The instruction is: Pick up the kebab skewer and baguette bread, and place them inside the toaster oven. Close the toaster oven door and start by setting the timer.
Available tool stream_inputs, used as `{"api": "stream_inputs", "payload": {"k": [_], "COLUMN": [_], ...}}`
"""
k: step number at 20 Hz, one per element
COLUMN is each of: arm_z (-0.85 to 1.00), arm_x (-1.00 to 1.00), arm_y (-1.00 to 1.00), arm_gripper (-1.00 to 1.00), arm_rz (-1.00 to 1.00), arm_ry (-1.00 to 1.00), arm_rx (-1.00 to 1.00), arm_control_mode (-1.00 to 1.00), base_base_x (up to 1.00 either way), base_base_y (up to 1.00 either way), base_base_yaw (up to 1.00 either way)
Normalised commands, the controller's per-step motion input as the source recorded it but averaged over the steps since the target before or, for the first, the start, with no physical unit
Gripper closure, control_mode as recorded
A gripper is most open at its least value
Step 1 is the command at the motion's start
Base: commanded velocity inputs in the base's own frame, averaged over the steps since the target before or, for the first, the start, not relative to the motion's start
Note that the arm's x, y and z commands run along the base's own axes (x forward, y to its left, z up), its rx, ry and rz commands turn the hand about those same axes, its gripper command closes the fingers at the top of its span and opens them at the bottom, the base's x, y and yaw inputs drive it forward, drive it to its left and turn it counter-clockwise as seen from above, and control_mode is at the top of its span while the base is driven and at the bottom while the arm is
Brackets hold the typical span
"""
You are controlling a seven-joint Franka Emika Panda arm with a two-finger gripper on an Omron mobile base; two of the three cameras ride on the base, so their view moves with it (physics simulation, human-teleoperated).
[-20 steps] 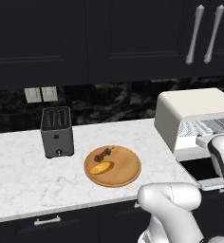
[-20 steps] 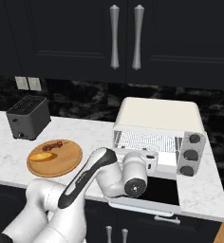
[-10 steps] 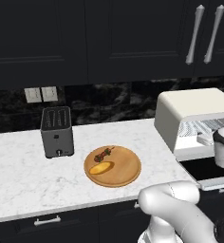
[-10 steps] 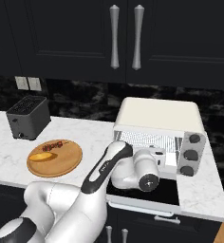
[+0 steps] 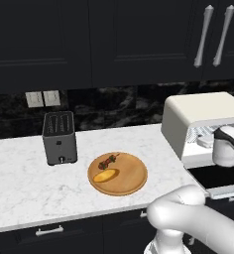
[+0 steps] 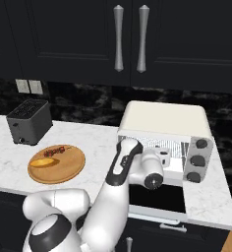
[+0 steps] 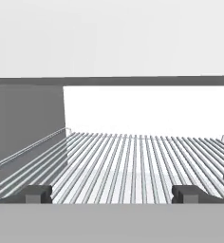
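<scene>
Brown kebab skewer [image 5: 107,161] diagonal on board [image 5: 134,179], tip toward back right.

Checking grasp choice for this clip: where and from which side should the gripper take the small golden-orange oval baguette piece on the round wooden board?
Probably from straight above, fingers closing across the narrow middle of the golden-orange oval baguette piece. It lies flat on the round wooden board, so its sides are low and nothing stands over it. The thin dark brown kebab skewer lies just behind it, so the fingers should straddle the short axis without sweeping backward.
</scene>
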Motion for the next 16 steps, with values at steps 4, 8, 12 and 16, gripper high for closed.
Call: {"api": "stream_inputs", "payload": {"k": [4,8,12,16], "arm_z": [-0.34,-0.27,-0.23,-0.67], "arm_x": [0.28,0.29,0.23,-0.12], "arm_y": [-0.09,-0.09,-0.1,-0.09], "arm_gripper": [-1.0,-1.0,-1.0,-1.0], "arm_rz": [0.0,0.0,0.0,0.0], "arm_ry": [0.0,0.0,0.0,0.0], "arm_rx": [-0.02,0.0,0.0,-0.02], "arm_control_mode": [-1.0,-1.0,-1.0,-1.0], "base_base_x": [0.0,0.0,0.0,0.0], "base_base_y": [0.0,0.0,0.0,0.0], "base_base_yaw": [0.0,0.0,0.0,0.0]}}
